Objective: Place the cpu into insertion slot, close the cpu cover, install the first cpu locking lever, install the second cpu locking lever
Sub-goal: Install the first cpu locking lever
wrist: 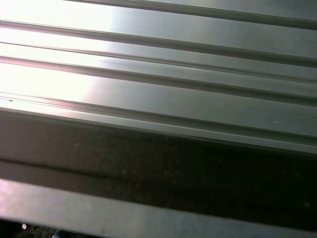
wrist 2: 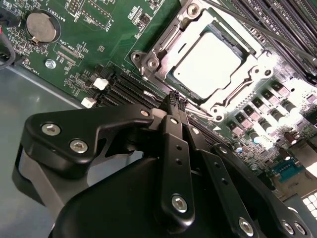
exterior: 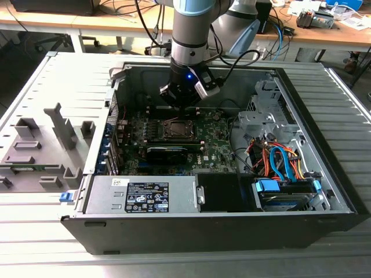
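Observation:
In the second wrist view the cpu (wrist 2: 210,60) lies flat in the insertion slot (wrist 2: 174,79), its silvery top showing through the window of the cpu cover (wrist 2: 242,87), which lies down over it. A thin lever rod (wrist 2: 257,30) runs along one side of the socket. My gripper (wrist 2: 175,100) is shut with nothing between its black fingers (wrist 2: 173,144), its tips just off the cover's edge. In the exterior view the gripper (exterior: 181,108) hangs right above the socket (exterior: 175,128) on the green motherboard (exterior: 217,145), inside the open computer case.
Case walls (exterior: 313,116) surround the board. A black card (exterior: 167,153) lies just in front of the socket, and a power supply (exterior: 145,194) sits at the front. Drive bays with orange and blue cables (exterior: 278,162) fill the exterior view's right. Grey fixtures (exterior: 40,145) stand at its left.

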Robot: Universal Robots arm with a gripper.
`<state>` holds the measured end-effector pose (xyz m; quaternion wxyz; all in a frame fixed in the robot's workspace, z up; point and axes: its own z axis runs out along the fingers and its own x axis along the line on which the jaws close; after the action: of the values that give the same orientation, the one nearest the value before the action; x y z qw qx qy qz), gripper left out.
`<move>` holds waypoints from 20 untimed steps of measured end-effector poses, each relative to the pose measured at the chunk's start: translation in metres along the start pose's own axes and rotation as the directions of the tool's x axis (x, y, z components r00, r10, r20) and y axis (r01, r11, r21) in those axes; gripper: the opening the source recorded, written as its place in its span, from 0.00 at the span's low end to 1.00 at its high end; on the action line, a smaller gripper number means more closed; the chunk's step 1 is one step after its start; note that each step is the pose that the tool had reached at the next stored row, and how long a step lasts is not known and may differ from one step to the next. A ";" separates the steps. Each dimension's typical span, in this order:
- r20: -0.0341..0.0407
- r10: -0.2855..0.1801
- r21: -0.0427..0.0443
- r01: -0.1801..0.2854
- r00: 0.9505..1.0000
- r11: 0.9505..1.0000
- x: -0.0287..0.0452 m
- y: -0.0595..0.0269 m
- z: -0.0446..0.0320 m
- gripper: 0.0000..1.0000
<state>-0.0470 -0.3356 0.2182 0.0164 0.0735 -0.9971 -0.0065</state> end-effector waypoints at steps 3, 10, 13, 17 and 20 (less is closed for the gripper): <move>0.000 0.000 0.001 0.000 1.000 1.000 -0.0007 -0.0001 0.0025 0.11; 0.000 0.000 0.001 0.000 1.000 1.000 -0.0014 -0.0003 0.0060 0.11; 0.000 0.000 0.001 0.000 1.000 1.000 -0.0020 -0.0004 0.0069 0.11; 0.000 0.000 0.001 0.000 1.000 1.000 -0.0044 -0.0007 0.0081 0.11; 0.000 0.000 0.001 0.000 1.000 1.000 -0.0069 -0.0011 0.0089 0.11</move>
<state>-0.0403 -0.3356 0.2091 0.0164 0.0735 -0.9971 -0.0059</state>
